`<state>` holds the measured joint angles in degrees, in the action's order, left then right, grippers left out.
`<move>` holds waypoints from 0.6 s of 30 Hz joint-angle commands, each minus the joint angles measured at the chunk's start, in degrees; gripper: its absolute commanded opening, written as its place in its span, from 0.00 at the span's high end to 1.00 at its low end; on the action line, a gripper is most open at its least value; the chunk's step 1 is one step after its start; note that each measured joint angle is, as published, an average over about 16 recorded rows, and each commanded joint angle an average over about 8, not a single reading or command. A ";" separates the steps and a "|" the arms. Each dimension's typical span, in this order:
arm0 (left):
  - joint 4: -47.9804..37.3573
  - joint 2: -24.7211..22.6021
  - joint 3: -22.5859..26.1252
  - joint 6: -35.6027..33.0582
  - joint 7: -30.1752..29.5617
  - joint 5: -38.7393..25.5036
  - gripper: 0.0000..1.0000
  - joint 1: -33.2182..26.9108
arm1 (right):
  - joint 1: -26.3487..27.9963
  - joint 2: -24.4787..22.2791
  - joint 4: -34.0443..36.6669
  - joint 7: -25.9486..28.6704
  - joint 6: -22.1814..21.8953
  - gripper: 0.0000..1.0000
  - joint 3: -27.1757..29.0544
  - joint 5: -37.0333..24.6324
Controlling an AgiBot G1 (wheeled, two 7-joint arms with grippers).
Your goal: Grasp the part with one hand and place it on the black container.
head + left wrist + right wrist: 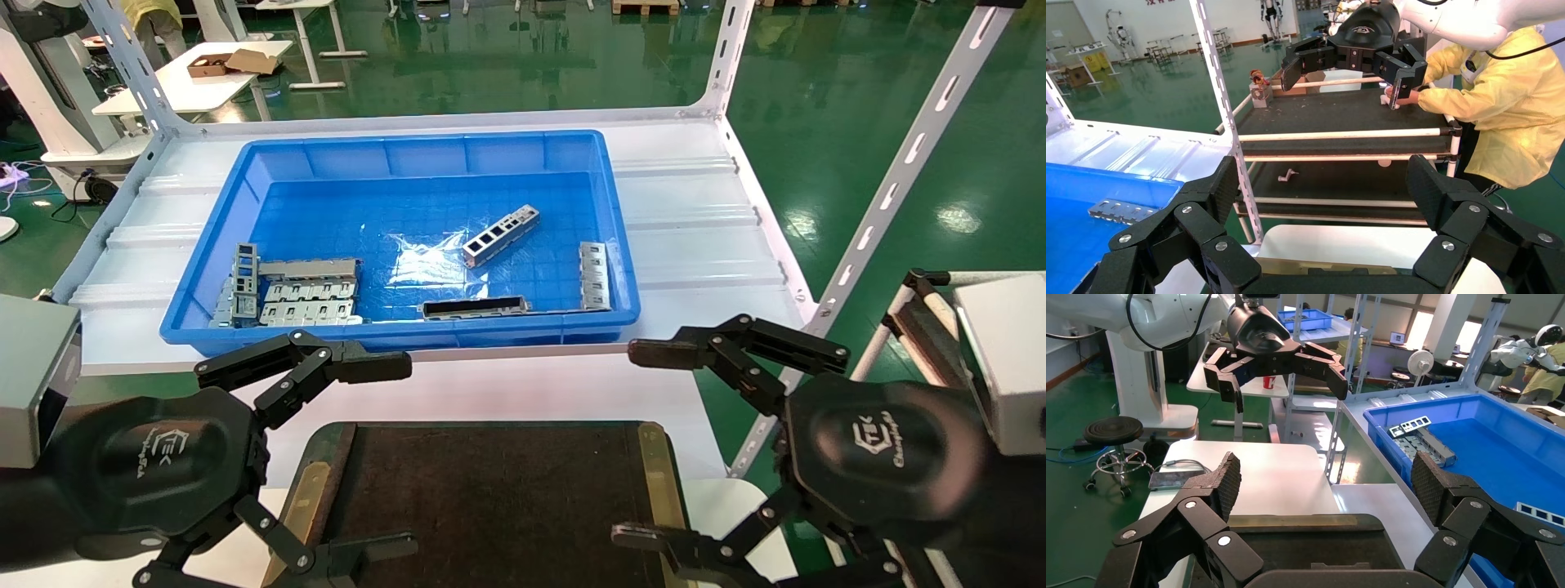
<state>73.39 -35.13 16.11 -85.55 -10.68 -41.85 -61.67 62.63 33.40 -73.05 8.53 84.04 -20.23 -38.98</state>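
Nothing is done yet: the part (501, 235) lies loose mid-bin (425, 147), untouched, the tray (498, 490) on the bench is bare, and both the left pincer (380, 457) and right pincer (645, 445) hover wide beside it.

Silver windowed part (500, 236) lies diagonal; black container (490, 498) bare.

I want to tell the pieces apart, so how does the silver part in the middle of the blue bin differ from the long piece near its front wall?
The part lies diagonally, showing square windows; the long piece lies along the front wall, with a dark hollow interior. Both are slim metal.
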 commanded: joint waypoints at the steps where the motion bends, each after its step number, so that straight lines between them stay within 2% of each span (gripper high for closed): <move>1: 0.00 0.00 0.00 0.00 0.00 0.00 0.00 0.00 | 0.00 0.00 0.00 0.00 0.00 0.00 0.00 0.00; 18: 0.00 0.00 0.00 0.00 0.00 0.00 0.00 0.00 | 0.00 0.00 0.00 0.00 0.00 0.00 0.00 0.00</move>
<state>73.39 -35.13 16.11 -85.55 -10.68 -41.85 -61.67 62.63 33.40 -73.05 8.53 84.04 -20.23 -38.98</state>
